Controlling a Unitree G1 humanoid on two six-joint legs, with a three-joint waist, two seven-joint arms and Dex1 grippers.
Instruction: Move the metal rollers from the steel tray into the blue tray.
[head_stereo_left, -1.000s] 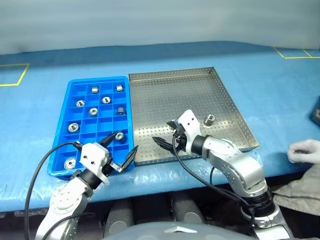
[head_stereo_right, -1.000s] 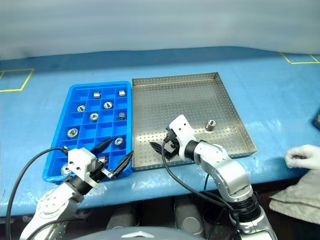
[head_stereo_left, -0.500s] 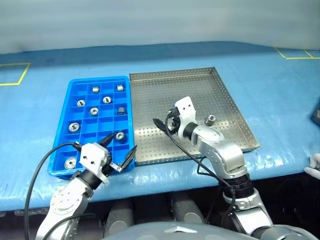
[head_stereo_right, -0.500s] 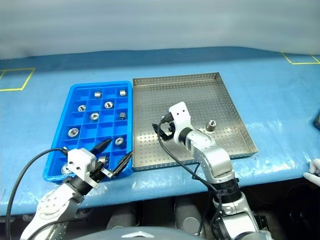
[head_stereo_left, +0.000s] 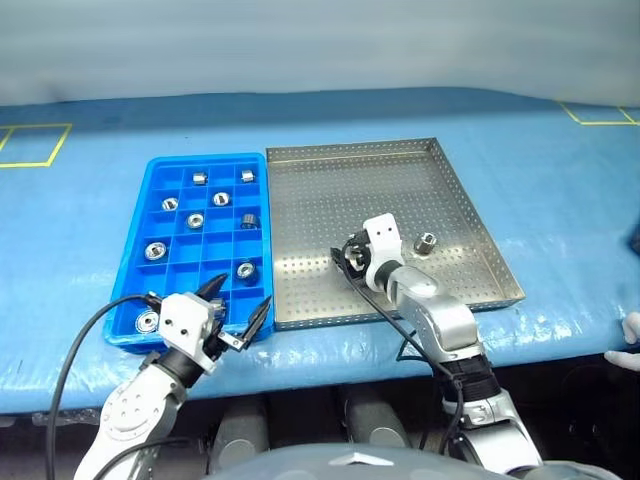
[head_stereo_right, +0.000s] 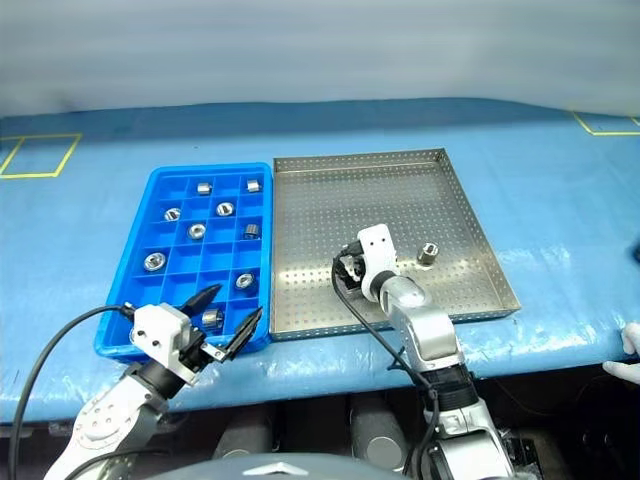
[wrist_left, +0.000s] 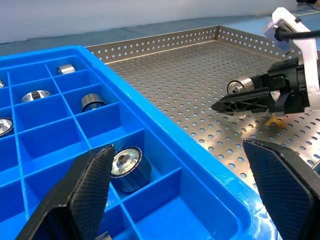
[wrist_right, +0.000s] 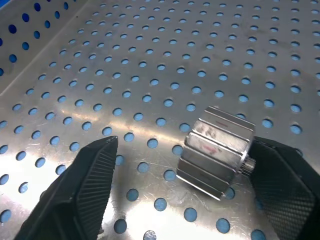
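Note:
The steel tray (head_stereo_left: 340, 190) lies right of the blue tray (head_stereo_left: 205, 157), whose compartments hold several metal rollers (head_stereo_left: 196, 221). My right gripper (head_stereo_left: 347, 262) is low over the steel tray's near middle. It is open, its fingers (wrist_right: 85, 185) standing either side of a ribbed roller (wrist_right: 215, 150) that lies on the perforated floor. Another roller (head_stereo_left: 426, 242) stands further right in the steel tray. My left gripper (head_stereo_left: 246, 289) hangs open and empty over the blue tray's near right corner, with a roller (wrist_left: 129, 167) in the compartment below.
The trays rest on a blue table cover with yellow tape marks (head_stereo_left: 30, 140) at the far corners. A person's gloved hand (head_stereo_right: 630, 340) is at the right edge. A dark object (head_stereo_left: 636, 235) sits at the right border.
My right gripper has sunk to the steel tray's floor and shifted a little to the right, and its jaws are still wide open around the roller. The person's hand has drawn back to the right. The left gripper stays put.

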